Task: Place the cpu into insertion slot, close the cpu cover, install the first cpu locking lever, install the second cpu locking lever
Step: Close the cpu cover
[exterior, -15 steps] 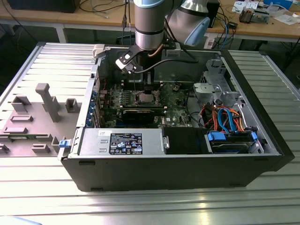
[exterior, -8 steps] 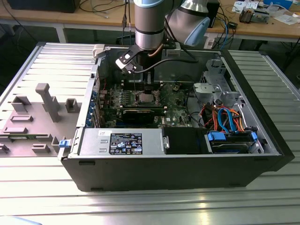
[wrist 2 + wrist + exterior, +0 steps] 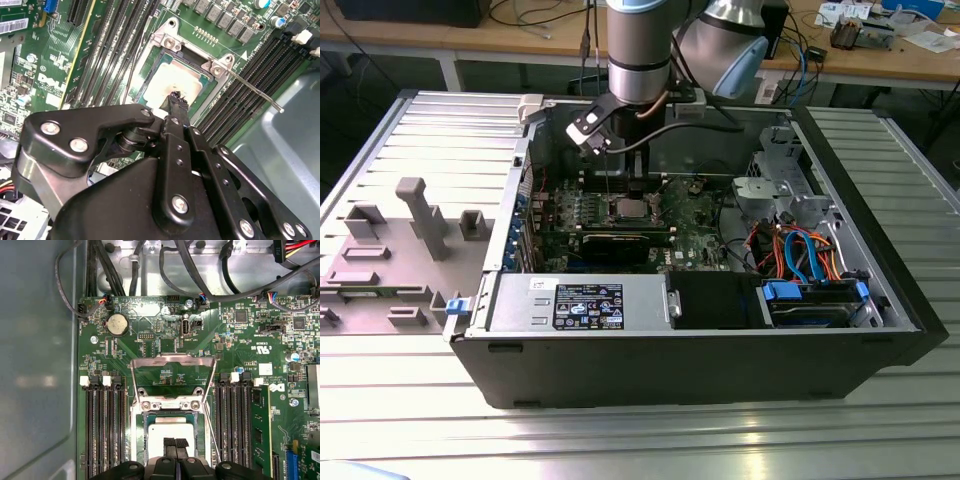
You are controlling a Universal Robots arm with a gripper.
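Observation:
In both wrist views the cpu point(image 3: 159, 432) point(image 3: 172, 80), its silver-grey top up, lies flat inside the insertion slot point(image 3: 145, 437). My gripper point(image 3: 175, 442) point(image 3: 178, 99) hovers right over the chip with its two black fingertips pressed together and nothing between them. The cpu cover point(image 3: 172, 359), a thin metal frame with a window, stands swung open behind the slot. One thin wire locking lever point(image 3: 250, 86) point(image 3: 213, 432) sticks up and out beside the slot, unlatched. In the exterior view the arm reaches down into the open computer case point(image 3: 700, 350) above the slot point(image 3: 628, 208).
Long black memory slots point(image 3: 102, 430) point(image 3: 232, 425) flank the socket on both sides. Cables point(image 3: 165, 265) run along the case wall behind the board. A drive cage with orange and blue cables point(image 3: 800, 250) fills the case at the exterior view's right. A grey parts tray point(image 3: 390, 250) lies outside.

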